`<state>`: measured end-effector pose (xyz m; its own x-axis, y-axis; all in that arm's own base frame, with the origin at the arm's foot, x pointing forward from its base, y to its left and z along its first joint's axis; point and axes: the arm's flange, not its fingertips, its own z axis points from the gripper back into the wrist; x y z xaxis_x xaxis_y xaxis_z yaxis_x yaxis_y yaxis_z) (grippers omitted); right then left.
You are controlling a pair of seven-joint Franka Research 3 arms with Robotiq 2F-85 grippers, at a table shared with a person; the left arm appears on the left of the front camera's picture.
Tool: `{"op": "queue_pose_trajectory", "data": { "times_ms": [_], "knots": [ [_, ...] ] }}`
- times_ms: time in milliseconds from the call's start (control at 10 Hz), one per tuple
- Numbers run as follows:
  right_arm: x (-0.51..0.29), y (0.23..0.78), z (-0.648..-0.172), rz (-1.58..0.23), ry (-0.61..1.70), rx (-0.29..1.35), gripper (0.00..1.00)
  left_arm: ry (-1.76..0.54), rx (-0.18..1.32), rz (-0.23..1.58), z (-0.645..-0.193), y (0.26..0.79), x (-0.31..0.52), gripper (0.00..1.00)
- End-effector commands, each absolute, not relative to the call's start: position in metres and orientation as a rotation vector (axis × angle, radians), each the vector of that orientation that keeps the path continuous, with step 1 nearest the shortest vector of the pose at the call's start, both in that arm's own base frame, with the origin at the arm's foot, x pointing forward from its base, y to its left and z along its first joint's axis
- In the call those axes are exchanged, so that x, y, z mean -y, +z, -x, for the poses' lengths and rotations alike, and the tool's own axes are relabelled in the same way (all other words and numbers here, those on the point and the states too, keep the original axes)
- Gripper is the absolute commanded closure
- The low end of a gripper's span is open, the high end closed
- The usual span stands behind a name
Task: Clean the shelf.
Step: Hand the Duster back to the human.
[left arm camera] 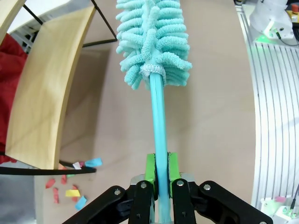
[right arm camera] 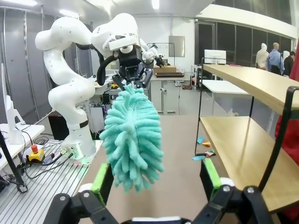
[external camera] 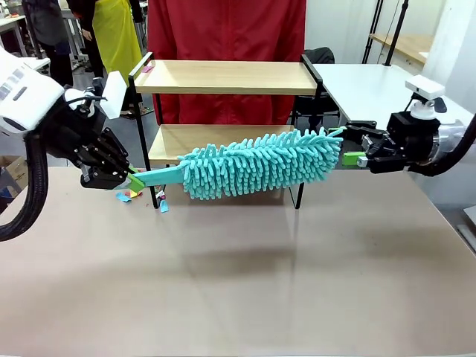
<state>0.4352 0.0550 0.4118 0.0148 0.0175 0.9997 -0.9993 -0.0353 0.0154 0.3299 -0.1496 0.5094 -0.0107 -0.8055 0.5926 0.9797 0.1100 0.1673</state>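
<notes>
The shelf [external camera: 230, 76] stands at the far side of the table, two light wooden boards in a black frame. In front of its lower board [external camera: 216, 137] a teal fluffy duster [external camera: 260, 163] is held level above the table. My left gripper [external camera: 128, 178] is shut on the duster's teal handle [left arm camera: 159, 116], with green pads [left arm camera: 150, 168] on both sides. My right gripper [external camera: 351, 147] stands open at the duster's tip. In the right wrist view the duster head [right arm camera: 133, 144] sits just ahead of the right gripper [right arm camera: 156, 179], between its spread fingers [right arm camera: 210, 175]; whether they touch I cannot tell.
Coloured paper scraps [external camera: 126, 195] lie on the table by the shelf's left legs, and a pink scrap [external camera: 149, 68] lies on the top board. A person in red [external camera: 223, 30] stands behind the shelf. A white table [external camera: 379, 85] adjoins at the back right.
</notes>
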Motion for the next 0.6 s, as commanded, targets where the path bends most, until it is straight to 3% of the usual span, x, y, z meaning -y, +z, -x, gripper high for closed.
{"op": "queue_pose_trajectory", "data": {
  "times_ms": [0,500],
  "knots": [
    [-0.075,0.410,-0.429,-1.213,1.189,1.202,0.00,-1.447,0.650,0.353,-0.329,0.512,0.149,0.87],
    [-0.105,0.402,-0.431,-1.270,1.167,1.129,0.00,-1.447,0.650,0.353,-0.329,0.512,0.149,0.87]
  ]
}}
